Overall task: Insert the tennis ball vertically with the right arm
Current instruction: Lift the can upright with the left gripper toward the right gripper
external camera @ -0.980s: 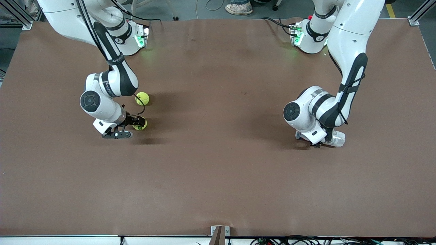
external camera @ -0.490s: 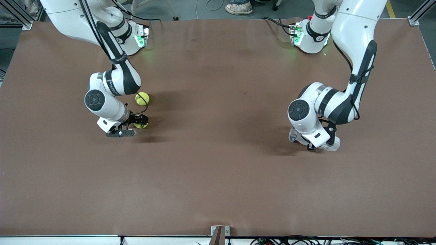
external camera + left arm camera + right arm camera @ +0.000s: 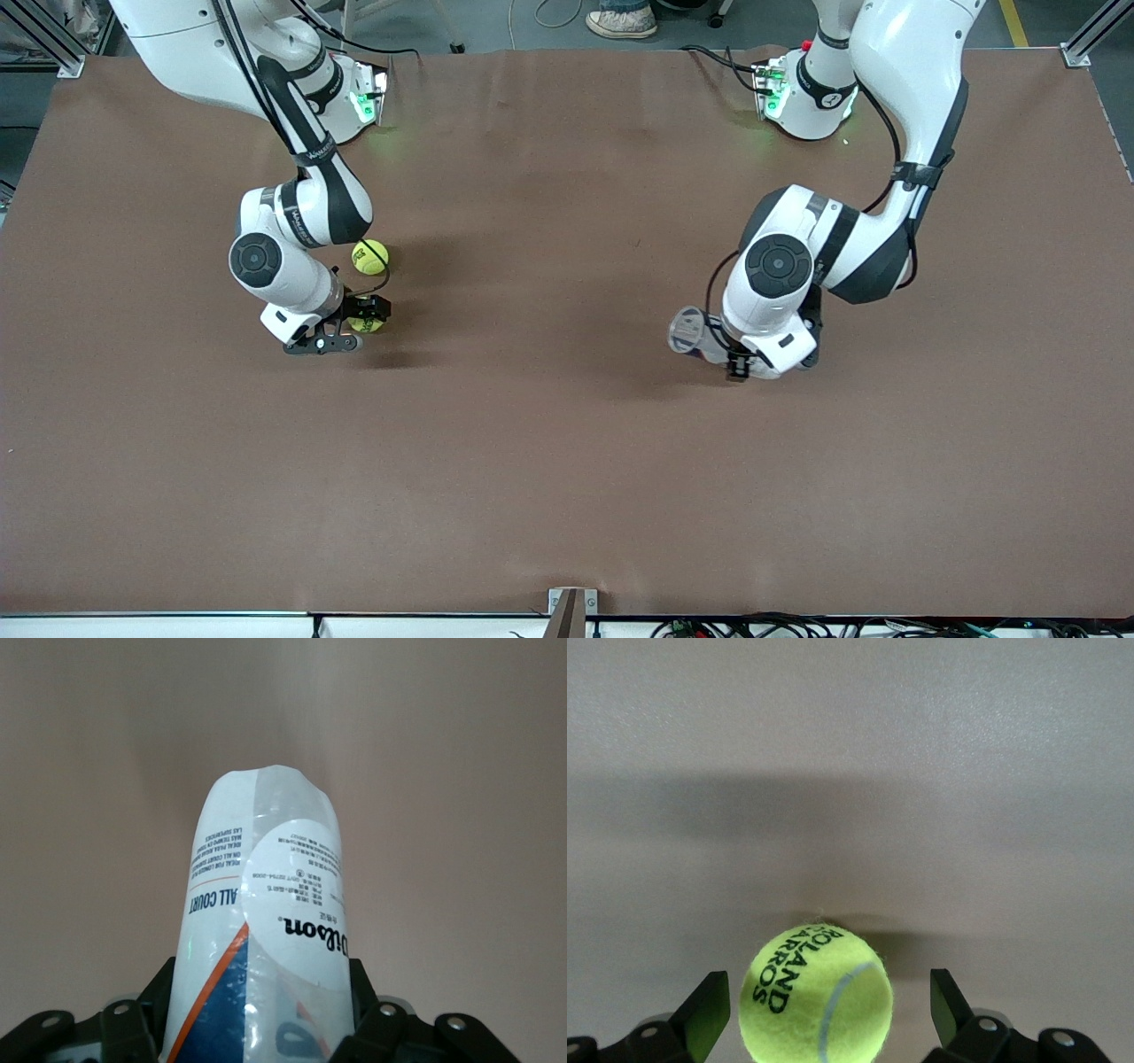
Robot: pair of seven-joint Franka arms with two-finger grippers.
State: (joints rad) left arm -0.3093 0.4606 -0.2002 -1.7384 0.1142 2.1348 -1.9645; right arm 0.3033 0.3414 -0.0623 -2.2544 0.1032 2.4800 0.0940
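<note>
A yellow-green tennis ball (image 3: pixel 364 324) (image 3: pixel 817 1003) lies on the brown table. My right gripper (image 3: pixel 350 326) (image 3: pixel 829 1008) is low over it and open, one finger on each side with a gap to the ball on both. A second tennis ball (image 3: pixel 369 257) lies a little farther from the front camera, beside the right arm's wrist. My left gripper (image 3: pixel 734 359) (image 3: pixel 261 1014) is shut on a clear plastic ball can (image 3: pixel 687 330) (image 3: pixel 262 921) with a white, blue and orange label. It holds the can off the table, tilted, with the open mouth toward the right arm's end.
The brown table (image 3: pixel 549 461) spreads wide around both arms. The two arm bases (image 3: pixel 354 106) (image 3: pixel 802 97) stand at the edge farthest from the front camera. A metal bracket (image 3: pixel 571 607) sits at the near edge.
The left arm has lifted the can off the table and swung it toward the middle, turning its mouth into view. The right gripper has shifted slightly around the ball, still open.
</note>
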